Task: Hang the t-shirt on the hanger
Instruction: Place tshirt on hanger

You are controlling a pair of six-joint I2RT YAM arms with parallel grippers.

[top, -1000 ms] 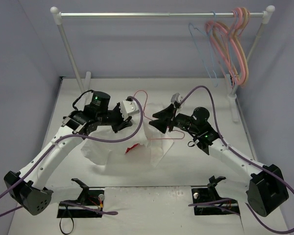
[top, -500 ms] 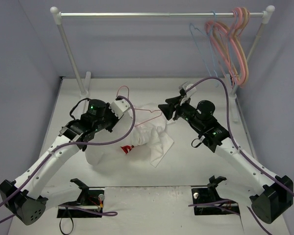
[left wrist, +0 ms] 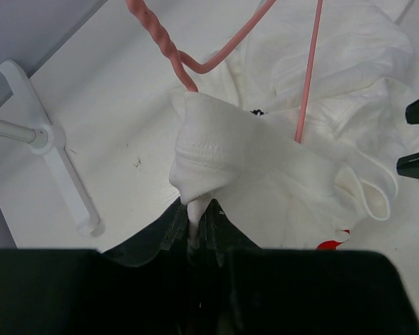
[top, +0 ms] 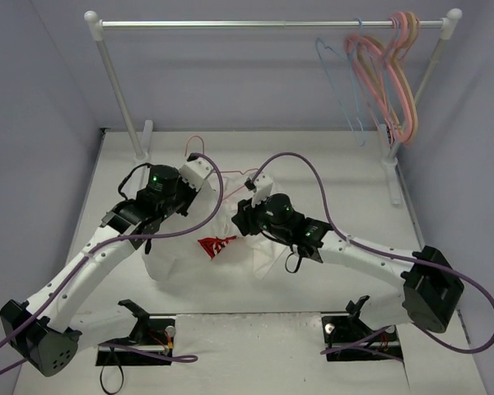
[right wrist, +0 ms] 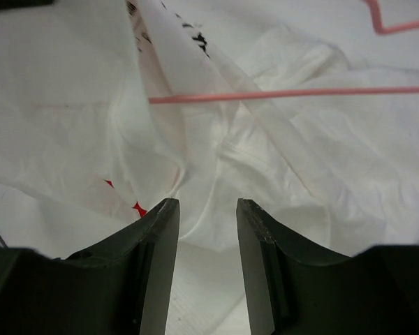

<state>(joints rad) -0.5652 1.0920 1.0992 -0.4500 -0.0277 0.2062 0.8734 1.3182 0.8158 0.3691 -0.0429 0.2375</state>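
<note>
Centrally, t-shirt (left wrist: 265, 167) fold, nipped in left pincer (left wrist: 194, 211)

The white table (top: 354, 164) is carrying the t-shirt (top: 177, 262) near its middle, the cloth lying in a loose crumpled heap with a scrap of red print showing. The clothes rack (top: 272, 24) is standing along the far edge, its left foot (top: 147, 132) and right foot (top: 393, 177) resting flat on the surface, apart from the shirt. A left bracket (top: 136, 317) and a right bracket (top: 362, 309), both black, are sitting at the near edge.
</note>
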